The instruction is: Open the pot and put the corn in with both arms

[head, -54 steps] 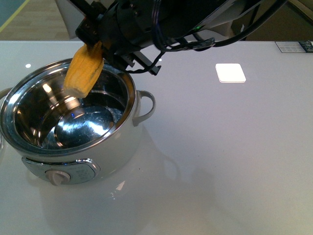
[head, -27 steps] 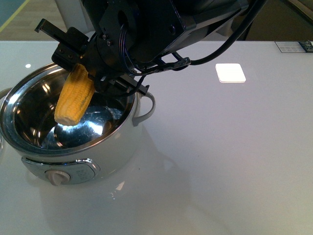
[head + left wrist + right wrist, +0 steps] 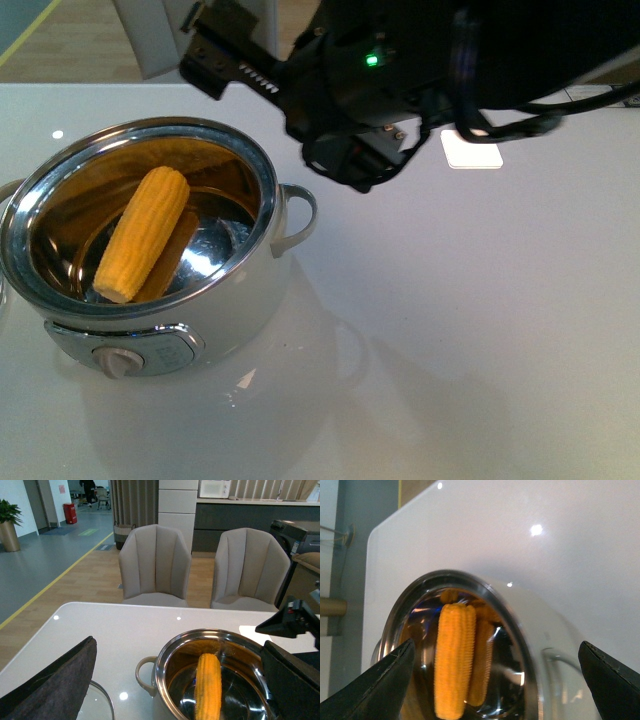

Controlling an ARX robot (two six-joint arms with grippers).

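Note:
The pot (image 3: 245, 300) stands open at the table's left, lid off. The yellow corn (image 3: 140, 238) lies loose in its steel bowl, one end leaning on the inner wall. My right gripper (image 3: 496, 645) hangs open above the pot's far right side, with the corn (image 3: 454, 655) and the pot's rim (image 3: 517, 645) showing between its fingers and nothing held. In the front view the right arm (image 3: 400, 80) is a dark mass above and behind the pot. My left gripper (image 3: 180, 642) is open beside the pot (image 3: 162, 680), looking at the corn (image 3: 207, 682).
A glass lid (image 3: 100, 705) lies on the table under the left gripper's finger. A white square (image 3: 471, 148) sits on the table at the back right. Two grey chairs (image 3: 155, 562) stand beyond the table's far edge.
The right gripper has opened and let the corn drop into the pot, where it now lies. The right arm has pulled away to the right.

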